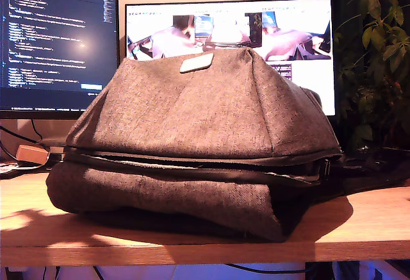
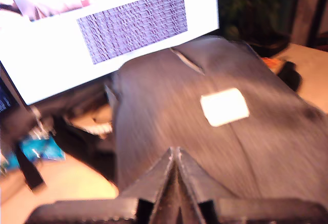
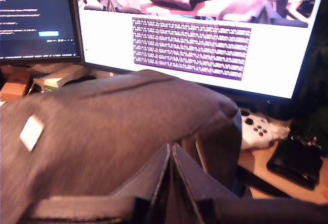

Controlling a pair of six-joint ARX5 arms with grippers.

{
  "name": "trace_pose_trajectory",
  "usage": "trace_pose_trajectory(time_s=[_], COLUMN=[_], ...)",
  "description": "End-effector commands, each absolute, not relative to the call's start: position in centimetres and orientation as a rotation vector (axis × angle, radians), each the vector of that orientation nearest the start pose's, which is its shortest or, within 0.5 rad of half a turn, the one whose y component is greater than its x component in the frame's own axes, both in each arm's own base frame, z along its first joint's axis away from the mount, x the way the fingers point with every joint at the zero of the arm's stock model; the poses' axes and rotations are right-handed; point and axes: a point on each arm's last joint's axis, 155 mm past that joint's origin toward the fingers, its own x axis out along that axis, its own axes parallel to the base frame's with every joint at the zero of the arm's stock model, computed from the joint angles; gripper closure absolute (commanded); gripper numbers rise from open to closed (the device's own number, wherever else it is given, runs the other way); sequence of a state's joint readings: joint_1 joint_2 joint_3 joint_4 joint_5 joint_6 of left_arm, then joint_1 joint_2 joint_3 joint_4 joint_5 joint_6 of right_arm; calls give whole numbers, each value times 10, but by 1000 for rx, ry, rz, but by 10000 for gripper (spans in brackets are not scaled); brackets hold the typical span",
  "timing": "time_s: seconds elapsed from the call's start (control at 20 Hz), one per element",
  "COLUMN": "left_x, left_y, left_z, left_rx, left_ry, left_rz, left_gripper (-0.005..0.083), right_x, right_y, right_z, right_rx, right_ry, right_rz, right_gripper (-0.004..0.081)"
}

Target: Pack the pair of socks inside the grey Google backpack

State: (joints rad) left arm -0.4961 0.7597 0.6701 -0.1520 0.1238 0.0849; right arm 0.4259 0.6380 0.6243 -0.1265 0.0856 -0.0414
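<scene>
The grey Google backpack (image 1: 192, 139) is lying on the wooden desk (image 1: 359, 229), its pale patch (image 1: 196, 63) facing up. My first gripper (image 2: 174, 155) and my second gripper (image 3: 171, 149) are hovering above it, both clenched on nothing. Two monitors (image 1: 57, 36) are glowing behind. No socks are showing.
</scene>
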Motion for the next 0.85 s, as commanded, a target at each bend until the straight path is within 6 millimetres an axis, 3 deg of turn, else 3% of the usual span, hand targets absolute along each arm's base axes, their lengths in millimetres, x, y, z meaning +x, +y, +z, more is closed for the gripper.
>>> trace_pose_trajectory(time_s=[0.0, 0.15, 0.8], left_x=[262, 253, 239], left_y=[-171, -167, -160], left_z=[270, 271, 224], left_rx=[113, 114, 150], left_ry=[189, 195, 391], left_rz=[-637, -645, -645], left_gripper=[793, 792, 792], right_x=[273, 262, 240], right_y=[107, 102, 91], right_z=[277, 268, 198], right_rx=[-64, -73, -148], right_ry=[143, 185, 470], right_rz=[345, 343, 336], right_gripper=[783, 783, 783])
